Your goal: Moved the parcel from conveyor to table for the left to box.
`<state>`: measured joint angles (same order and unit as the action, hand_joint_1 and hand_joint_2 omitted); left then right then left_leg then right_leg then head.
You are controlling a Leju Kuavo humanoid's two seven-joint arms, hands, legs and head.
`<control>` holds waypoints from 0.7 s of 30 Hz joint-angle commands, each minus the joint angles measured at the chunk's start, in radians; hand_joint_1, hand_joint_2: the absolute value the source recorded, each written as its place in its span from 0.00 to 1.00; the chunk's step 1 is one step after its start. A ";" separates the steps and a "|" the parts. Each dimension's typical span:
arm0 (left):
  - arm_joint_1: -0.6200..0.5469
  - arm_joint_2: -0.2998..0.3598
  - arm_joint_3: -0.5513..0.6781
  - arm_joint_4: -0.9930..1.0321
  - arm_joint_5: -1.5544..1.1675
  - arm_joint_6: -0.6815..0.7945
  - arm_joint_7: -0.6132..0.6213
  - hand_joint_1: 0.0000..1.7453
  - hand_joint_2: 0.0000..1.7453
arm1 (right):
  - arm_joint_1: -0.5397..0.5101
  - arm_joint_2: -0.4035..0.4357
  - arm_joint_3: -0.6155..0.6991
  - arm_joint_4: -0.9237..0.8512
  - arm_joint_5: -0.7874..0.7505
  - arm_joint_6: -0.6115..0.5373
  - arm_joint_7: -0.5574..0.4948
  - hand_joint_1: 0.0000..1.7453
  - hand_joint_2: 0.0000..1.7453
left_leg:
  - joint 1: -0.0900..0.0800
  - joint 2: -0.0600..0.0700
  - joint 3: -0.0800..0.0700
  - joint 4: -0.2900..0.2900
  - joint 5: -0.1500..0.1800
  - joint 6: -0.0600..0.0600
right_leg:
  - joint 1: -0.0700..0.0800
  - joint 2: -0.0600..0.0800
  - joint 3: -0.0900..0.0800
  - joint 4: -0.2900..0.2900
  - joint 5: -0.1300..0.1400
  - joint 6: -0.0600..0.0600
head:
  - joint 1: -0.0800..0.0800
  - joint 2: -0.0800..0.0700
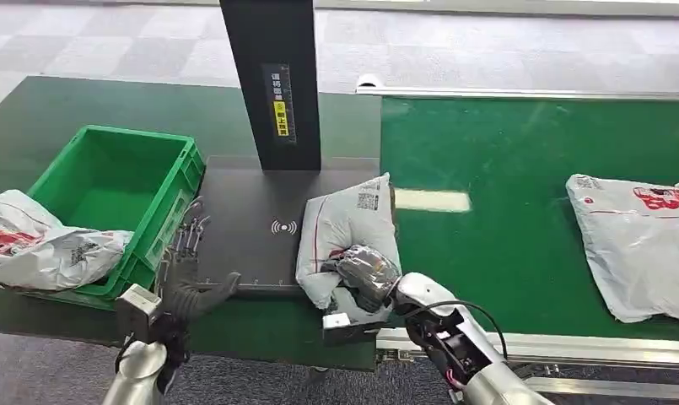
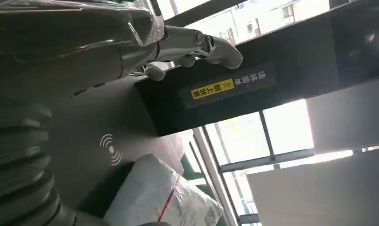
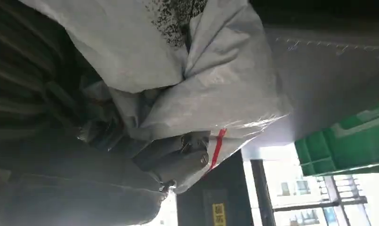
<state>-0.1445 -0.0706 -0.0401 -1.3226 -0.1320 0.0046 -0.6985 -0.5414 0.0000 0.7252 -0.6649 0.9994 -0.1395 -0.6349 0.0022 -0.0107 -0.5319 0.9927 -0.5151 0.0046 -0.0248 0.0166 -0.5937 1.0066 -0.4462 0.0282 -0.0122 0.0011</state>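
On the dark scanner plate [image 1: 251, 219], right hand [image 1: 365, 278] gripping the parcel [image 1: 344, 224]; left hand [image 1: 184, 261] spread, empty.

Even indoor light, glare patch on conveyor belt [image 1: 433, 200], blown-out windows [image 2: 291, 132], soft wrist views

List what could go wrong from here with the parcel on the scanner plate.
1. The right hand grips only the near end of the soft grey plastic parcel, so the bag may slip or sag if lifted.
2. The parcel's right side overhangs the dark scanner plate toward the green conveyor belt; released there, it may slide off.
3. The left hand hovers open beside the green plastic crate and may clip its rim.
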 commanded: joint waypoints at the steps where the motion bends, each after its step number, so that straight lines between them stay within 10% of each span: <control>1: -0.023 0.008 -0.005 0.067 0.005 0.008 0.000 0.00 1.00 | 0.015 -0.014 0.172 -0.060 -0.162 0.032 -0.021 1.00 1.00 | 0.000 0.000 0.002 -0.002 0.000 -0.001 | 0.001 -0.002 0.002 -0.002 0.000 -0.002 | 0.000 0.000; 2: 0.003 0.007 0.004 0.039 0.008 0.019 0.000 0.00 1.00 | -0.008 -0.020 0.177 -0.067 -0.093 -0.091 0.088 0.71 1.00 | 0.000 0.001 0.002 -0.003 0.000 -0.001 | 0.000 -0.001 0.002 -0.002 0.000 -0.003 | 0.000 0.000; 3: 0.022 0.008 0.009 0.023 0.008 0.022 0.000 0.00 1.00 | -0.023 -0.019 0.173 -0.063 -0.073 -0.117 0.130 0.00 1.00 | 0.000 0.001 0.003 -0.004 0.001 -0.002 | 0.000 -0.002 0.002 -0.003 0.000 -0.003 | 0.000 0.000; 21: 0.055 -0.001 0.022 -0.015 0.007 0.022 0.001 0.00 1.00 | 0.031 -0.032 0.006 -0.159 -0.131 -0.274 0.198 0.00 1.00 | 0.000 0.000 0.000 -0.002 0.001 -0.001 | 0.000 -0.002 0.000 -0.002 0.000 -0.002 | 0.000 0.000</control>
<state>-0.0878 -0.0702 -0.0389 -1.3561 -0.1266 0.0286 -0.7008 -0.5399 -0.0172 0.8251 -0.7485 0.9331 -0.3239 -0.4398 0.0020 -0.0111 -0.5335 0.9927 -0.5152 0.0045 -0.0249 0.0164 -0.5945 1.0066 -0.4464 0.0283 -0.0122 0.0011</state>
